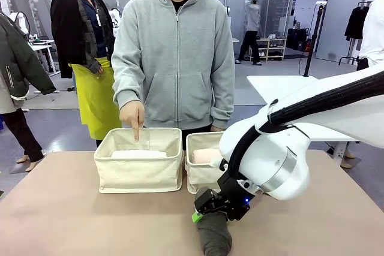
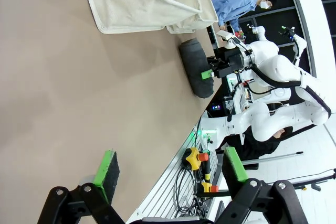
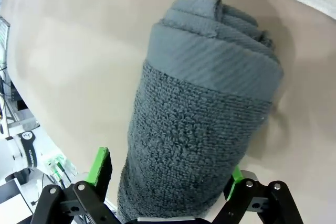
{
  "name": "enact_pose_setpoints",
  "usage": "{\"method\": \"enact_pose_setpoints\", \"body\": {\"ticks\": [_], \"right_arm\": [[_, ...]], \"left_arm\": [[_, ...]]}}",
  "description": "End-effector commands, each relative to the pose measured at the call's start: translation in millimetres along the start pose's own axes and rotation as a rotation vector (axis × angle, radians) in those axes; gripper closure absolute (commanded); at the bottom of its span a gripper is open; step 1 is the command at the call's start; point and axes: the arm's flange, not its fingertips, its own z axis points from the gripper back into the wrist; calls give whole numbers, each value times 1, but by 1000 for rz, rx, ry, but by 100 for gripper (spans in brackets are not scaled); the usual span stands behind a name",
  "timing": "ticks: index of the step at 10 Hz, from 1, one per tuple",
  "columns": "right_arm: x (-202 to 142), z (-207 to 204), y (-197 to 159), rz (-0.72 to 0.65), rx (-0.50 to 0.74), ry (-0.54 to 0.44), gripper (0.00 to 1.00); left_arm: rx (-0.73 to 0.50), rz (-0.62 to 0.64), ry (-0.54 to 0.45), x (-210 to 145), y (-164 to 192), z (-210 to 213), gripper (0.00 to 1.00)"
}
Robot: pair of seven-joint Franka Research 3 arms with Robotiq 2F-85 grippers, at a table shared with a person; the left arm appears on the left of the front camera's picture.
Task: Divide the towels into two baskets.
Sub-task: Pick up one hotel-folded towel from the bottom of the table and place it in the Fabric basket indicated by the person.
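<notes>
A dark grey towel [image 1: 216, 238] lies on the table near its front edge, right of centre. My right gripper [image 1: 211, 215] stands open over its middle, one finger on each side. In the right wrist view the grey roll [image 3: 199, 129] sits between the green pads [image 3: 100, 166], with a small gap at the left pad. Two cream baskets stand side by side at the far side. The left basket [image 1: 139, 178] holds a white towel [image 1: 139, 154]; the right basket [image 1: 200, 179] holds a pale pink towel [image 1: 206, 157]. My left gripper [image 2: 170, 169] hangs open over bare table. The pale yellow towel is hidden.
A person in a grey hoodie stands behind the baskets, and one hand [image 1: 133, 117] points a finger down into the left basket. The table [image 1: 72, 220] is bare at its front left corner. Past its edge sit cables and a stop button [image 2: 195, 157].
</notes>
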Motion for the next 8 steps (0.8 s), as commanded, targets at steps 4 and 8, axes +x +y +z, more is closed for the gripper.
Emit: {"method": "enact_pose_setpoints", "body": {"ticks": [4, 8], "right_arm": [[4, 2, 8, 12, -19, 16, 38], [2, 22, 17, 34, -50, 31, 66]], "left_arm": [[-2, -3, -13, -1, -3, 3, 0], [-2, -3, -13, -1, -3, 3, 0]]}}
